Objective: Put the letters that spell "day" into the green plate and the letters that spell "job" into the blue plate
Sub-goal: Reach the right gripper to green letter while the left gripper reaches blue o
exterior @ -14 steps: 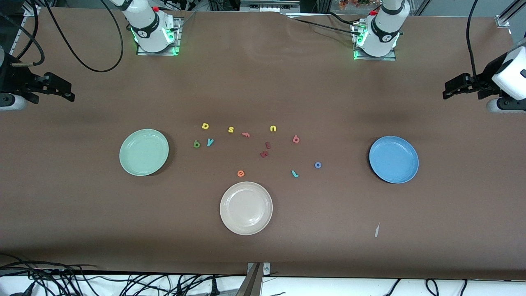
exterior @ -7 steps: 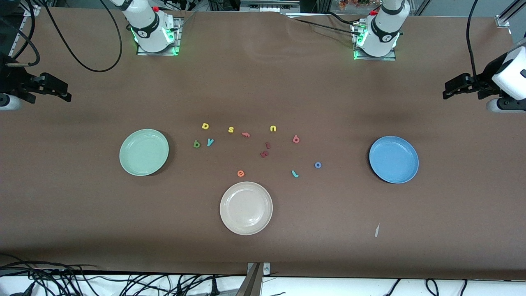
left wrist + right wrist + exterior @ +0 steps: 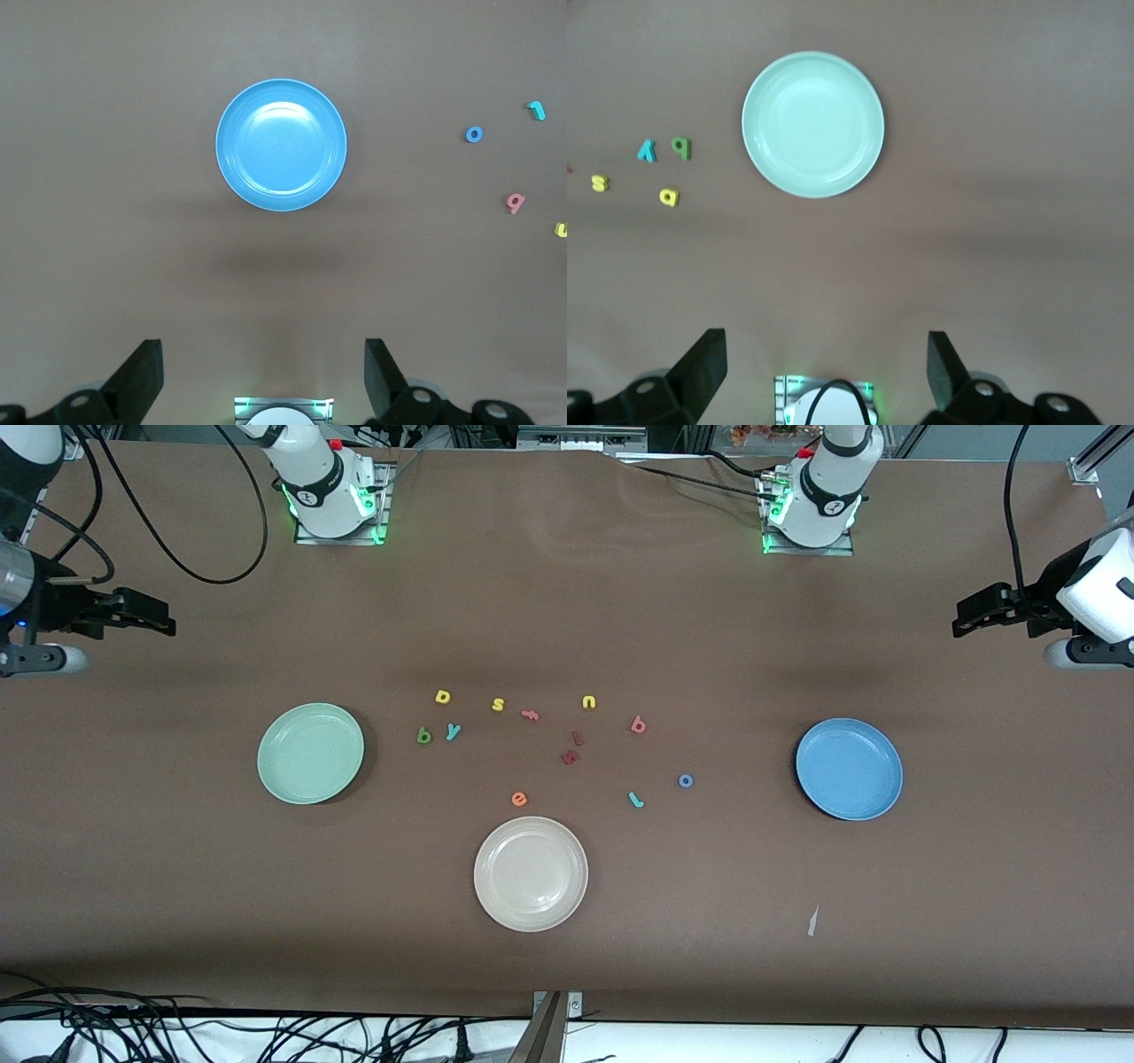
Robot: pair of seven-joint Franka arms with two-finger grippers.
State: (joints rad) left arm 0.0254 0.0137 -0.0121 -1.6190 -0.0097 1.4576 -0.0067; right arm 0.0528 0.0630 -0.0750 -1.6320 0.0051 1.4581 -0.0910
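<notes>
Nothing on the worktop has moved: day's letters (image 3: 440, 719) lie left of centre beside the empty green plate (image 3: 310, 753), job's letters (image 3: 660, 771) nearer the blue plate (image 3: 849, 769). The right claw (image 3: 146, 615), upper left, has edged inward; the left claw (image 3: 974, 615) waits upper right. Both gape wide, empty.

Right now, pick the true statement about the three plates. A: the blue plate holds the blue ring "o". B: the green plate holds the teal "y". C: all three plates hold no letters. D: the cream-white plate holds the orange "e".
C: the green plate, the blue plate and the cream-white plate show only bare insides, and every foam letter lies on the table between them.
</notes>
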